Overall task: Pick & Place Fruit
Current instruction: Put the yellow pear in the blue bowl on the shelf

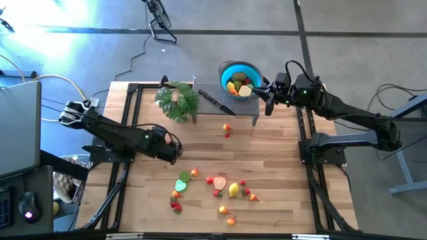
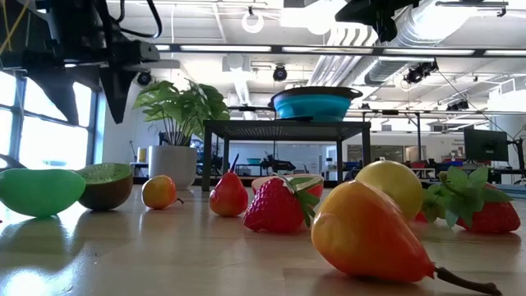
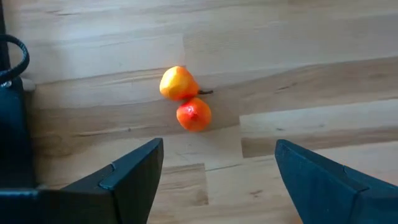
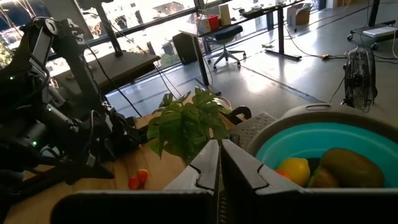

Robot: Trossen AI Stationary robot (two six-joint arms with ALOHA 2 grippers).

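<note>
Looks like an open-plan robotics lab: exposed white ceiling ducts (image 2: 353,49), rows of black-framed desks (image 2: 460,168), 2 dark robot arms (image 1: 127,140) bolted on.

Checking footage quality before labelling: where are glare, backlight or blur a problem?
High view: bluish glare washes the floor at upper left. Low view: bright windows backlight the dark arm; the nearest orange-yellow fruit looks soft. Left wrist view: evenly lit, two small fruits sharp.

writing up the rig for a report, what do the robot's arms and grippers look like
Both arms are dark, near-black, jointed links with black cables along them. The left gripper has two broad, flat, wedge-shaped dark fingers with angled edges. The right gripper has the same dark angular fingers. A small green light shows on the right arm.
</note>
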